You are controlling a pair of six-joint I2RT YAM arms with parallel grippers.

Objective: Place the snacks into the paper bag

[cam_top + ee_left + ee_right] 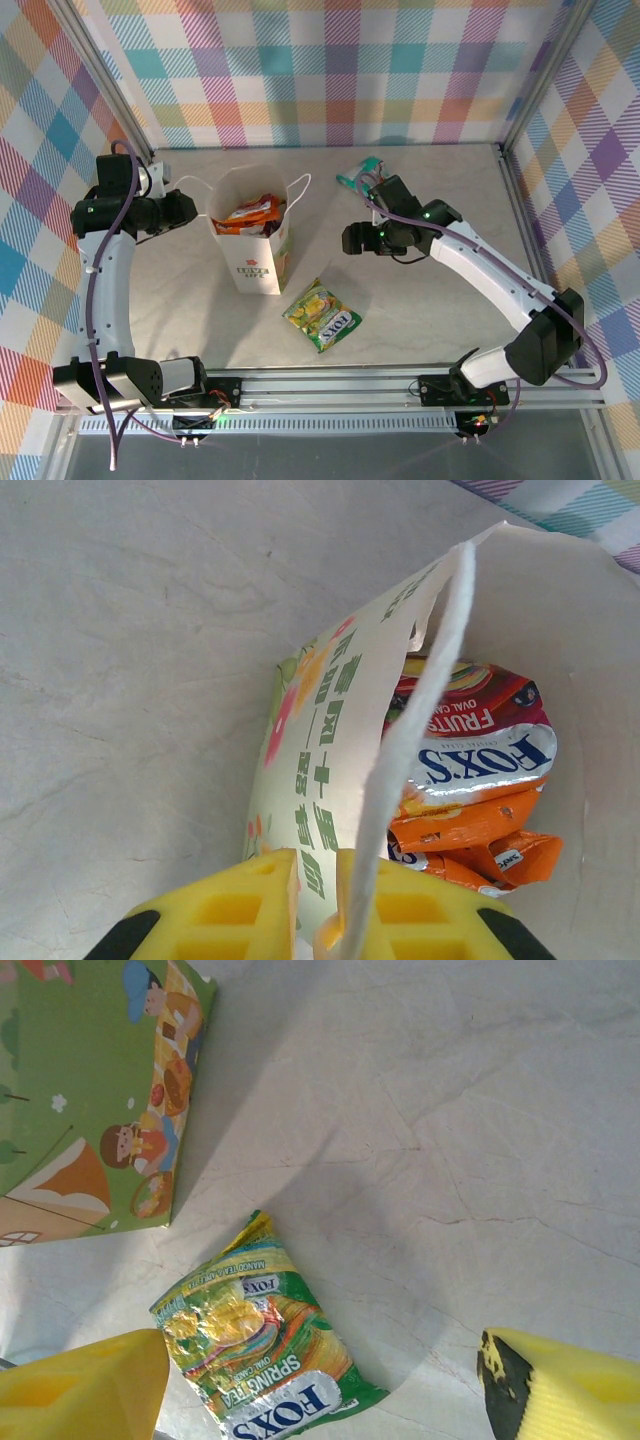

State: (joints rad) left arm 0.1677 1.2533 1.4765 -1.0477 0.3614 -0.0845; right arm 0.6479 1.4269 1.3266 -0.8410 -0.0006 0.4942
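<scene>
The white paper bag (262, 258) stands upright left of the table's centre, mouth open upward. My left gripper (192, 211) is nearly shut beside the bag's left wall (330, 730), with a cord handle (420, 710) running over one finger. Inside the bag lie a red FOX'S packet (480, 735) and orange packets (475, 830). A green-yellow packet (322, 316) lies flat on the table in front of the bag. My right gripper (356, 240) hangs open to the right of the bag. From its wrist view the green-yellow packet (262, 1345) lies below, between the spread yellow fingers (85, 1385). A teal packet (358, 176) lies behind the right arm.
The bag's printed side (90, 1090) stands close to the left of the right gripper. Metal frame posts (515, 175) and checked walls border the marble table (430, 320). A rail (330, 385) with both arm bases runs along the near edge.
</scene>
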